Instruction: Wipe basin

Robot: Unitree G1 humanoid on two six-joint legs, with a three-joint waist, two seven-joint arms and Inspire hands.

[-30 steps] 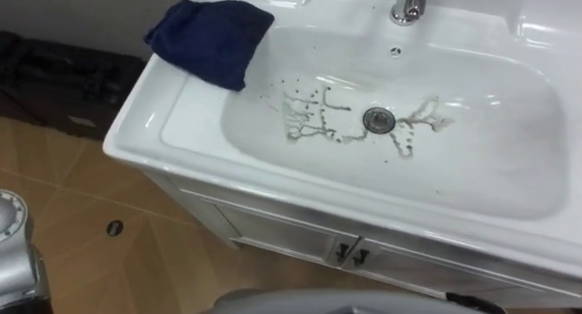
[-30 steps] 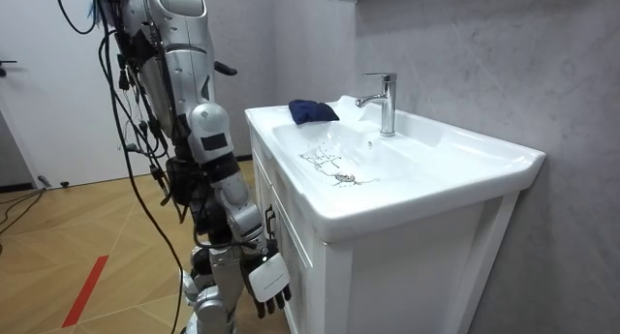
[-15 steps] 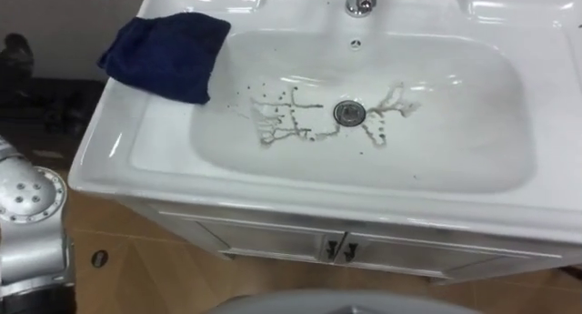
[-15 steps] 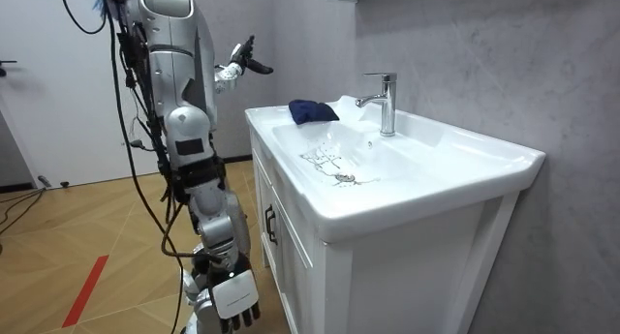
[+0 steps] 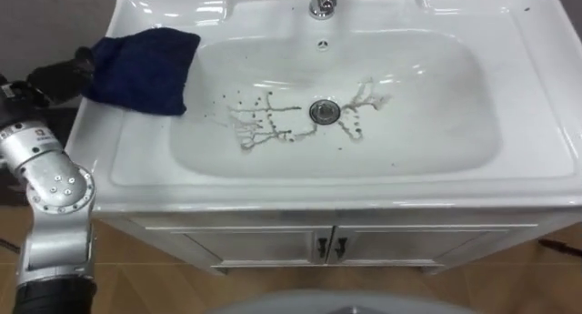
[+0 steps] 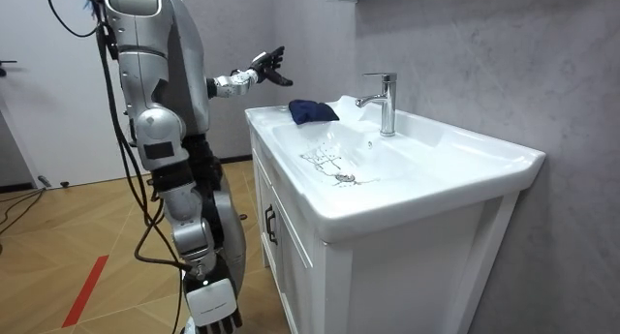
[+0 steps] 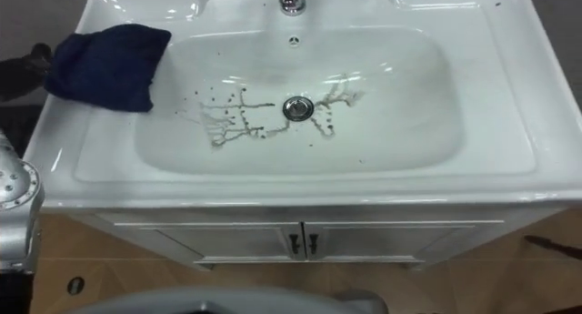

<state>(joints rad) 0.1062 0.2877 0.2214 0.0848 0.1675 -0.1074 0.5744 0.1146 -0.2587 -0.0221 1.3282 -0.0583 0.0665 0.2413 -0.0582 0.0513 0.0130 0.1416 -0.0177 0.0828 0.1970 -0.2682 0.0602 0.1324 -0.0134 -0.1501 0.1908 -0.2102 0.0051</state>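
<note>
At the upper left of the left eye view, your blue cloth (image 5: pixel 141 68) lies bunched on the flat rim of the white basin (image 5: pixel 436 159), at its back left corner, with one edge hanging slightly toward the bowl. Your left hand (image 5: pixel 56 79) comes in from the left edge of the frame and sits just beside the cloth's left side. You cannot tell from here whether it touches the fabric. In the room view its fingers (image 6: pixel 274 55) are spread apart and hold nothing, raised a little above the rim and short of the cloth.

At the centre of the frame, thin brown stains (image 5: pixel 264 123) branch across the bottom of the bowl on both sides of the metal drain (image 5: pixel 325 111), with small specks scattered to their left. The tap (image 5: pixel 321 0) stands at the top centre.

Along the bottom of the frame runs the white cabinet (image 5: pixel 409 241) with two dark door handles (image 5: pixel 328 248). You stand at its front. Your right hand (image 6: pixel 215 305) hangs low at the bottom of the room view, fingers loose.
</note>
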